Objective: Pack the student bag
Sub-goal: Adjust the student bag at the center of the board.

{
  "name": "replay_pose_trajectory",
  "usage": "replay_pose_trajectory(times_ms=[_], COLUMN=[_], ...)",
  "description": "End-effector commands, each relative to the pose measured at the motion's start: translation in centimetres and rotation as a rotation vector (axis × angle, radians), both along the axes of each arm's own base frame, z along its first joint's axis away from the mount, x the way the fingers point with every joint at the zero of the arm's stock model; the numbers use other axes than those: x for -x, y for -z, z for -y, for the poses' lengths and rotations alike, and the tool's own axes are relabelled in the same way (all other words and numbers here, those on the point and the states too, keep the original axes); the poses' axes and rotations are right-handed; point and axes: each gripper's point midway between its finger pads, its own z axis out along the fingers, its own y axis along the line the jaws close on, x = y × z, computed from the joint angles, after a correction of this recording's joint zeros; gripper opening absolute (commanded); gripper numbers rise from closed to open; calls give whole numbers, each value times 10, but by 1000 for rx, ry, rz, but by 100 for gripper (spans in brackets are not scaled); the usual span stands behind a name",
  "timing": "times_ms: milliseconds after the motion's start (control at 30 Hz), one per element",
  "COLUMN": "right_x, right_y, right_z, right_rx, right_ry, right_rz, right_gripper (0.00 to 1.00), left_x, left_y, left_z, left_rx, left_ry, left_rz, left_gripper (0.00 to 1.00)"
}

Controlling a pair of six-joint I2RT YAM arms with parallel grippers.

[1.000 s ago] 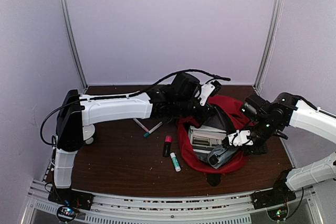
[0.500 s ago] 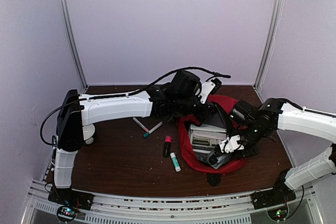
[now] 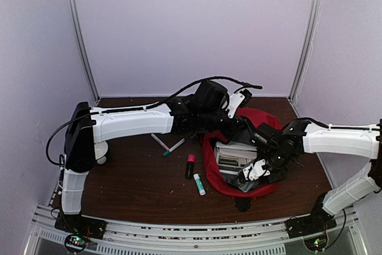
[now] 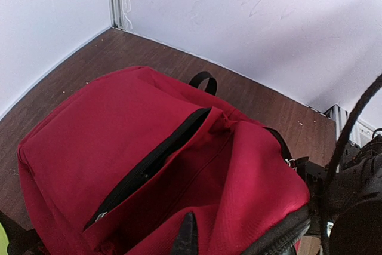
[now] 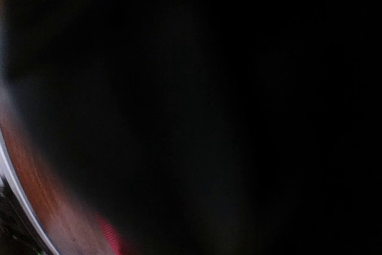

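Resting place of the student bag (image 3: 210, 168): on the right half of the brown table (image 3: 131, 183), between the two arms' working ends, mouth gaping upward.
Bag contents: a pale flat item with dark rows (image 3: 231, 158) lies in the opening; a grey pouch (image 3: 246, 183) sits at the near rim, just under the right claw.
Bag up close: in the left wrist view the red fabric fills the lower frame, with a black zipper (image 4: 152, 168) running on a slant across the front panel and a black carry loop (image 4: 205, 80) at the far top edge.
Left gripper (image 3: 240, 125): reached across to the bag's far-left rim; one dark fingertip (image 4: 185, 237) presses against bunched red cloth. It is clenched on the fabric.
Right gripper (image 3: 253, 171): low over the bag's mouth on its right side, touching or nearly touching the pouch. Its own camera shows only darkness with a sliver of brown and red, so I cannot tell whether it is grasping.
Left of the bag: a marker with a pink end (image 3: 190, 165) and a white glue stick with a green label (image 3: 199, 184), both close to the bag's left wall.
Farther left: two pens (image 3: 167, 144) crossing in a V, near the left forearm.
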Motion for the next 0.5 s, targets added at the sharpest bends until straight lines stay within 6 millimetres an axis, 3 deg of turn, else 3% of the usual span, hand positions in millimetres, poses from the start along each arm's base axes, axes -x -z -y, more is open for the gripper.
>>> replay_pose_trajectory(times_ms=[0, 33, 300, 400, 467], right_x=[-6, -3, 36, 40, 30], right_y=[0, -4, -85, -106, -111], right_z=[2, 2, -12, -18, -19], right_rx=[38, 32, -249, -403, -493], right_ry=[7, 3, -67, -43, 28], right_rz=[35, 22, -17, 15, 45], right_gripper=[4, 0, 0, 0, 0], left_x=[-10, -10, -23, -29, -31], left_y=[-23, -23, -15, -15, -14], left_z=[4, 3, -3, -6, -7], left_rx=[69, 66, 41, 30, 17], left_ry=[-9, -11, -33, -44, -44], left_rz=[24, 24, 29, 37, 35], left_gripper=[0, 0, 0, 0, 0])
